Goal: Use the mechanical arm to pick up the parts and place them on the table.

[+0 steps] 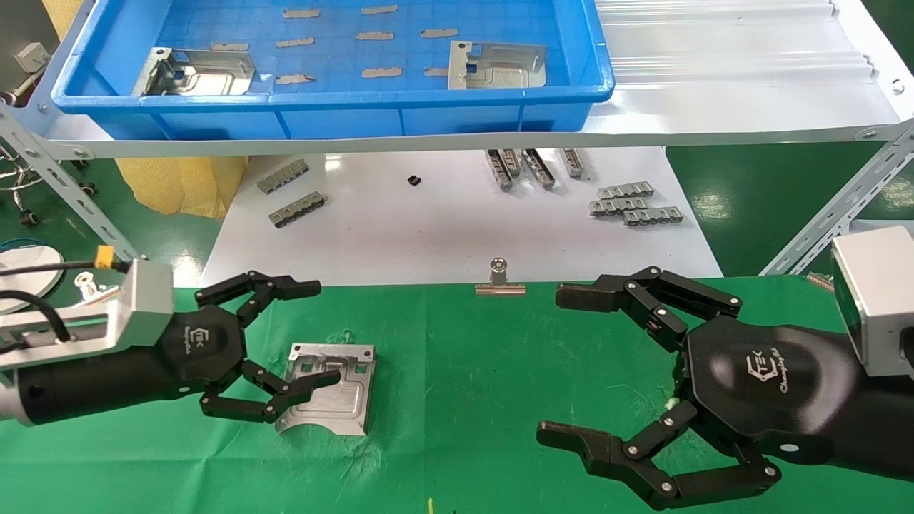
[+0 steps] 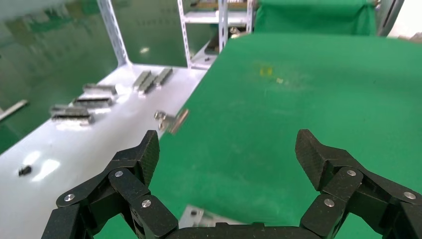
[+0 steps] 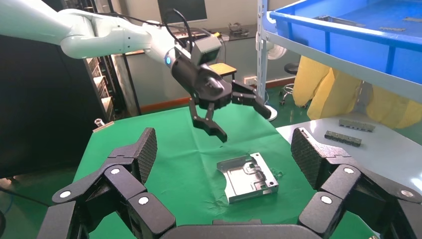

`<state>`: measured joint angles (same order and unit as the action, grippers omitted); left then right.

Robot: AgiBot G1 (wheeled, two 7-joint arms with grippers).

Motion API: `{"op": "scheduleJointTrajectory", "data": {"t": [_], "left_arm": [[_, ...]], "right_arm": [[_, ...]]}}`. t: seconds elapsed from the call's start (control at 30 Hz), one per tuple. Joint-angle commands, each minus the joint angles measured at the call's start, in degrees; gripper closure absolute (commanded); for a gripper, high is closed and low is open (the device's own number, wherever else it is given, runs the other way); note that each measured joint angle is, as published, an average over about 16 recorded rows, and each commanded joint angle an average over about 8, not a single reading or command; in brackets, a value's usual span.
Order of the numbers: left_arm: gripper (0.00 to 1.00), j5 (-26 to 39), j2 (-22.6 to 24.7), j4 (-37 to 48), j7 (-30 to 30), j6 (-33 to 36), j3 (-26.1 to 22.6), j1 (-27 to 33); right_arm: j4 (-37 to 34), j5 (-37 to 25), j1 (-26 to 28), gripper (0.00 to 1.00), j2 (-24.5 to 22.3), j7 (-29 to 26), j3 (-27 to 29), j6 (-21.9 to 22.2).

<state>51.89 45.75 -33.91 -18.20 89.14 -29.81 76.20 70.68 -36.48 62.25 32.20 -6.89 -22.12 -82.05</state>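
A: In the tray (image 1: 86, 93), up on the shelf (image 1: 714, 107)?

B: Two parts, one at the left end (image 1: 196, 71), one right of centre (image 1: 496, 66), with grey strips (image 1: 378, 71) scattered flat between and behind.

A: On the table (image 1: 464, 428)?

B: One part (image 1: 330, 389), flat on green cloth, left of centre, concave edge toward the robot. Well above it, the left gripper (image 1: 314, 335), fingers spread wide, nothing held, lower fingertip over the plate's middle. From the right wrist, clear air between that gripper (image 3: 234, 117) and the plate (image 3: 247, 177).

A: Right gripper?

B: High over the cloth at the right (image 1: 564, 364), spread wide too, holding nothing.

A: Anything seen in one view only?

B: Left wrist: only a corner of the plate (image 2: 199, 216), under its own fingers (image 2: 144, 152), plus a faint yellowish mark (image 2: 271, 74) on the cloth. Head: tray contents, fully.

A: Edges, open room?

B: Far edge of the cloth against a white board (image 1: 443, 228), a clip (image 1: 500, 280) straddling that edge, toothed strips (image 1: 632, 203) farther back on the board. Bare cloth between the grippers.
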Motion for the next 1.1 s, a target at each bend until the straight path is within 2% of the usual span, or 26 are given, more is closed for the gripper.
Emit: {"op": "scheduleJointTrajectory", "data": {"t": [0.03,1.1], "left_arm": [[0.0,-0.6,-0.6,-2.3,1.7,-0.2,0.8,-0.8],[0.0,-9.8,-10.5,-38.7,28.2,-3.3,13.4,-14.3]], "right_arm": [[0.0,0.0,0.0,0.0,0.0,0.0,0.0,0.0],[0.0,0.0,0.0,0.0,0.0,0.0,0.0,0.0]]}}
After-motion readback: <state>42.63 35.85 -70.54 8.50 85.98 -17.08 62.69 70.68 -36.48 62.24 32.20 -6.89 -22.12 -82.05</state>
